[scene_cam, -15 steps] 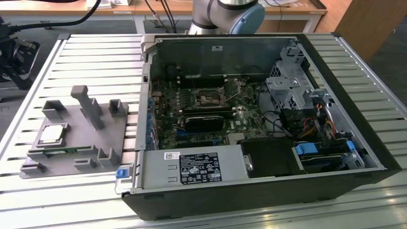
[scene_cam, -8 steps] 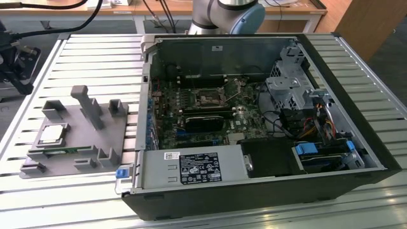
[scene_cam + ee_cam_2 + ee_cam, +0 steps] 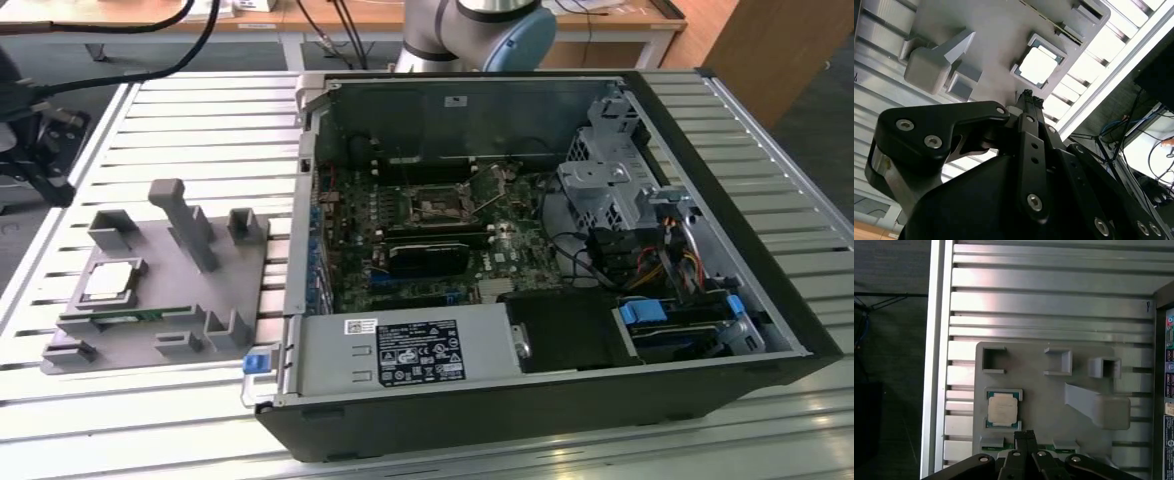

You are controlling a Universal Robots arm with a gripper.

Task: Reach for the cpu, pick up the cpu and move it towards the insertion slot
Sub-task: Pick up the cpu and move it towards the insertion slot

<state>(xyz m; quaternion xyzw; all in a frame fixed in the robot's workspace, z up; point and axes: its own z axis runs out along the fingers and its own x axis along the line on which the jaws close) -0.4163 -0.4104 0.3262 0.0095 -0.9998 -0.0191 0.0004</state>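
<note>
Fingertips of the black two-finger gripper (image 3: 1024,434) are pressed together with nothing between them, clenched on air. Just beyond the tips in both wrist views lies the cpu (image 3: 1003,408), a flat square chip with a shiny silver top and green-blue rim. It is seated flat in a square pocket of the grey plastic fixture plate (image 3: 1039,390). Gripper and chip are near but apart, with no contact.

Step in hand, my read: the reach, not yet the pick. A grasp from here calls for the jaws spread wider than the chip, centred over it, then brought down square to its edges.

The fixture sits on the slatted aluminium table (image 3: 200,120), at the exterior view's left, close beside the open black computer case (image 3: 534,300). The insertion slot (image 3: 437,207), a small dark square socket in a silvery frame, is on the board inside that case.

Hard to call:
- Tip height over the fixture can't be judged.
- The long green memory stick (image 3: 127,320) is mostly hidden behind the fingers in the first wrist view.
- Socket latch state is too small to tell.
- The grey and pale blue arm joint (image 3: 481,30) is cut off at the frame edge.
</note>
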